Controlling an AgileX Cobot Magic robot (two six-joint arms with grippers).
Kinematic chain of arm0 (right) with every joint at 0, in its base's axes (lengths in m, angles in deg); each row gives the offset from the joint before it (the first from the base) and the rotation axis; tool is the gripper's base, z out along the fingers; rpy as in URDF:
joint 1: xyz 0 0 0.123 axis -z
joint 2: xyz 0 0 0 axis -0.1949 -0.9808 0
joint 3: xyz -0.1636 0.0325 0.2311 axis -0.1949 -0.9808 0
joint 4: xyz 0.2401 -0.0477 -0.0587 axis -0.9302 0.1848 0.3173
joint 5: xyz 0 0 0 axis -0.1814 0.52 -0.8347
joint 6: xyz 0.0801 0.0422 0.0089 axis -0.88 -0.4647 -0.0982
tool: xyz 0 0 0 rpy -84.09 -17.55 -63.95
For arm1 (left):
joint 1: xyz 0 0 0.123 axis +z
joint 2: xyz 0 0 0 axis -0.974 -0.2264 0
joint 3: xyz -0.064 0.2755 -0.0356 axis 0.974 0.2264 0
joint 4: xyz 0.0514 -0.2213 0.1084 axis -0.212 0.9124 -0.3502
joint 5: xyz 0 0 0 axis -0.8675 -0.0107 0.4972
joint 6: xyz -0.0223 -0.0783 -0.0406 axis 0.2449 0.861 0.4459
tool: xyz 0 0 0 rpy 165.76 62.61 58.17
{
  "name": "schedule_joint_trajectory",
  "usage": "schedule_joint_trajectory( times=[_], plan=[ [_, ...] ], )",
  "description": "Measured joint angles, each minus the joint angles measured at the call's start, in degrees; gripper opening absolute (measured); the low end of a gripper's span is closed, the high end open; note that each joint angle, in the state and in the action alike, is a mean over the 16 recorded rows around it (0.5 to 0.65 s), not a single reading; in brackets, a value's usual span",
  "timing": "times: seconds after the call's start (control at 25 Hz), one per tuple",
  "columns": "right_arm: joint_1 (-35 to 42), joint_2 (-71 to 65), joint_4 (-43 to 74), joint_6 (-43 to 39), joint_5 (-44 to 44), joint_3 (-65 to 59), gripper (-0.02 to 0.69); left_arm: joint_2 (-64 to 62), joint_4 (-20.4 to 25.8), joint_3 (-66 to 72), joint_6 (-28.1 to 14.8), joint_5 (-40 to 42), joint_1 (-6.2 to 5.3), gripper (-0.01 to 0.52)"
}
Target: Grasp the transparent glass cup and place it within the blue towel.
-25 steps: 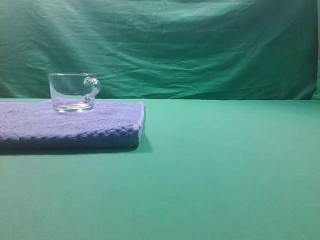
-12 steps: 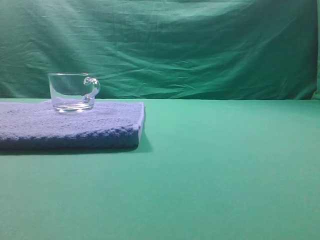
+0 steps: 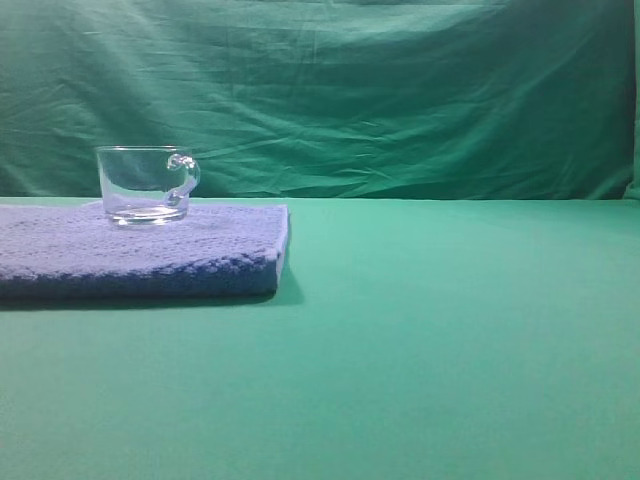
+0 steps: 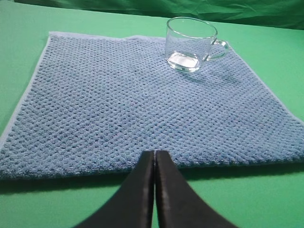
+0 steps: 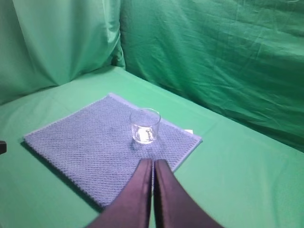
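On the blue towel (image 3: 140,250), toward its far edge, the transparent glass cup (image 3: 146,184) stands upright, mouth up, its handle pointing toward the right of the exterior view. Nothing has shifted since the earlier frames. Both the left end effector (image 4: 154,159) and right end effector (image 5: 152,166) are clenched empty, well apart from the cup, above the green table (image 3: 450,340).
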State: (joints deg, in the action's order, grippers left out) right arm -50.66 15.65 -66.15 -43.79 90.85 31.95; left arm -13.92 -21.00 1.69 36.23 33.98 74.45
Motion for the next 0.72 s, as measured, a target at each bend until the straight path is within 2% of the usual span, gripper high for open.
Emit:
schedule_joint_trajectory(
  times=[0.4,0.72],
  plan=[
    [0.17,11.48,1.5,-0.03,0.28,-9.71,0.0,0.0,0.0,0.0,0.0,0.0,0.0,0.0],
    [5.64,12.39,4.19,-0.04,-10.84,-21.03,0.0,0.0,0.0,0.0,0.0,0.0,0.0,0.0]
  ],
)
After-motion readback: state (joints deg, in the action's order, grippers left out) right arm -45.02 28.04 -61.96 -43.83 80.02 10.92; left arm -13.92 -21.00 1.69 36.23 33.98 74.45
